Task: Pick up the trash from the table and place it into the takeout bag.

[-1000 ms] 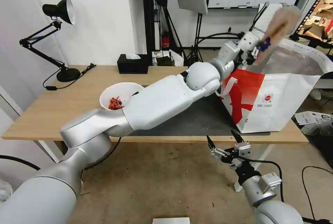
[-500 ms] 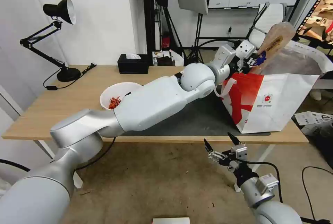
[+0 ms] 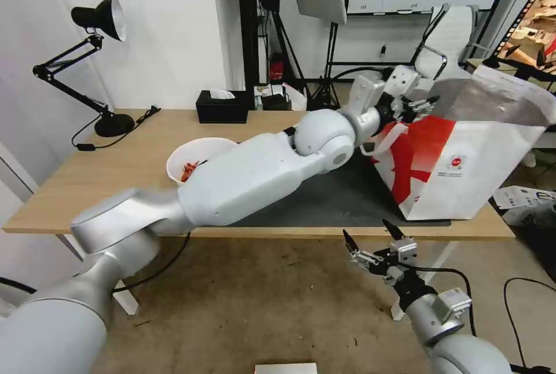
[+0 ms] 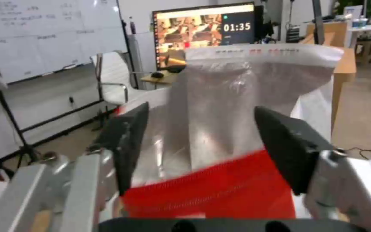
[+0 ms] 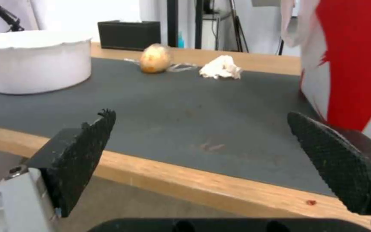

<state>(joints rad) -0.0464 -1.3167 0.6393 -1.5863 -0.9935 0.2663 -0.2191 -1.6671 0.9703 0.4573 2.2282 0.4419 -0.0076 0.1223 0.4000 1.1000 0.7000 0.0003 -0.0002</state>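
My left arm reaches across the table (image 3: 104, 171) to the takeout bag (image 3: 463, 160), a white and red tote with foil lining. The left gripper (image 3: 421, 102) hangs open at the bag's near rim with nothing between its fingers; in the left wrist view the gripper (image 4: 200, 141) frames the bag's foil lining (image 4: 237, 90). The white bowl (image 3: 197, 157) of red chili scraps sits on the mat's left end. The right wrist view shows the bowl (image 5: 31, 61), a beige ball (image 5: 154, 58) and a crumpled tissue (image 5: 221, 67) on the dark mat (image 5: 172, 106). My right gripper (image 3: 373, 239) waits open in front of the table's front edge.
A black desk lamp (image 3: 98, 21) stands at the table's far left and a black tissue box (image 3: 221, 106) at its back edge. Tripods, an office chair (image 3: 457, 32) and a monitor are behind the table. Papers lie on the floor to the right.
My left gripper held a clear plastic package above the bag's mouth; now it is open and lower at the rim, and the package is gone from sight. The bag has tilted to the right.
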